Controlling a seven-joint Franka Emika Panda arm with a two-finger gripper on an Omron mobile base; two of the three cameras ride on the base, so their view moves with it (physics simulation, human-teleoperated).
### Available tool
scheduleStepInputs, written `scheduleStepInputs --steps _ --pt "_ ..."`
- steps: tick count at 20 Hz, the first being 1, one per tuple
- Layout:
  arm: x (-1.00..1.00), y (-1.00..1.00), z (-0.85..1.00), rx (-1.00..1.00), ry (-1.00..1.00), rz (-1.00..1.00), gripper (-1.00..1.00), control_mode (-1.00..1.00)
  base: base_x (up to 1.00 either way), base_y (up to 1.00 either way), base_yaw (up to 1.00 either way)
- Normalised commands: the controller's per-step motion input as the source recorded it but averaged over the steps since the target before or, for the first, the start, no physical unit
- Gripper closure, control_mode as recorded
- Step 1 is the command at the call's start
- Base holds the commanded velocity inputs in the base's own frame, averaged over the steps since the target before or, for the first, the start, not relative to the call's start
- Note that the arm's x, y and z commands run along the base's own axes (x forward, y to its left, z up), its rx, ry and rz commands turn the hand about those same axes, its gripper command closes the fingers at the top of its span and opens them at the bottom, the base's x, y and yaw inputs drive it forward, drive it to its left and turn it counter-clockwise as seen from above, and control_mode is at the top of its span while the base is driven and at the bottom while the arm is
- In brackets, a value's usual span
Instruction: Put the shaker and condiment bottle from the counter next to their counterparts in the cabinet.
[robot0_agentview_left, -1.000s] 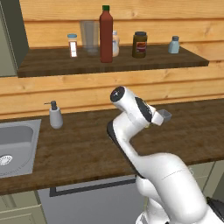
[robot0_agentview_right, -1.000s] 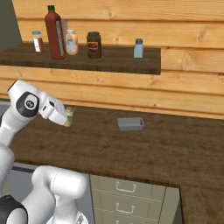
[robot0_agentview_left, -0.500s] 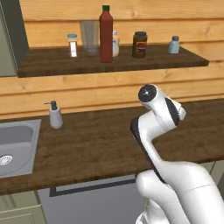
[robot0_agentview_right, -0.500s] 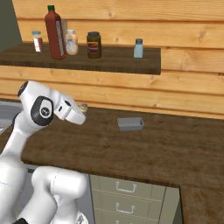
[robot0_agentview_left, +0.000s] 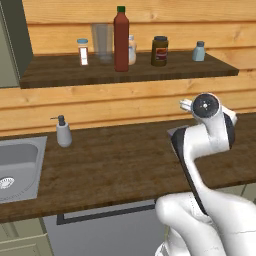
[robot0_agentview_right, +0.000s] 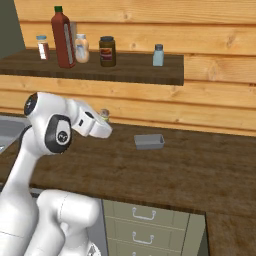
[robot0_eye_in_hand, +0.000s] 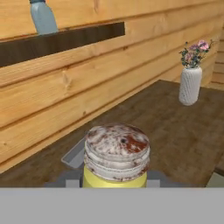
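Observation:
The shaker (robot0_eye_in_hand: 116, 158), a small yellow-green cylinder with a mottled grey cap, sits upright between my gripper's (robot0_eye_in_hand: 116, 180) fingers, and the gripper is shut on it. From the right base view the shaker (robot0_agentview_right: 104, 115) peeks out behind the hand, above the counter (robot0_agentview_right: 190, 170). The condiment bottle (robot0_agentview_left: 120, 39) (robot0_agentview_right: 62, 39), tall and red, stands on the cabinet shelf (robot0_agentview_left: 60, 72) beside a cream bottle (robot0_agentview_right: 81, 48). A pale blue shaker (robot0_agentview_left: 199, 51) (robot0_agentview_right: 158, 55) (robot0_eye_in_hand: 43, 17) stands near the shelf's right end, up and to the right of my hand.
A grey tray (robot0_agentview_right: 148, 141) lies on the counter just beyond the hand. A soap dispenser (robot0_agentview_left: 63, 132) and a steel sink (robot0_agentview_left: 20, 167) are at the left. A dark jar (robot0_agentview_left: 160, 51), a glass (robot0_agentview_left: 101, 42) and a small spice jar (robot0_agentview_left: 83, 51) share the shelf. A white vase (robot0_eye_in_hand: 190, 83) stands far right.
The arm has swung to the right along the counter, carrying the shaker with it. The jaws stay shut on it.

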Motion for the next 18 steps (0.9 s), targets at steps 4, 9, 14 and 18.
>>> scheduleStepInputs --steps 4,9,14,18 --pt "-0.46 -0.60 0.66 0.00 -0.28 0.11 1.00 -1.00 0.00 0.00 0.00" --pt "-0.26 -0.39 0.70 0.00 -0.31 0.12 1.00 -1.00 0.00 0.00 0.00" --pt "-0.23 -0.16 0.56 -0.01 -0.32 0.13 1.00 -1.00 0.00 0.00 0.00" --pt "-0.24 -0.28 0.39 0.00 -0.25 0.12 1.00 -1.00 0.00 0.00 0.00"
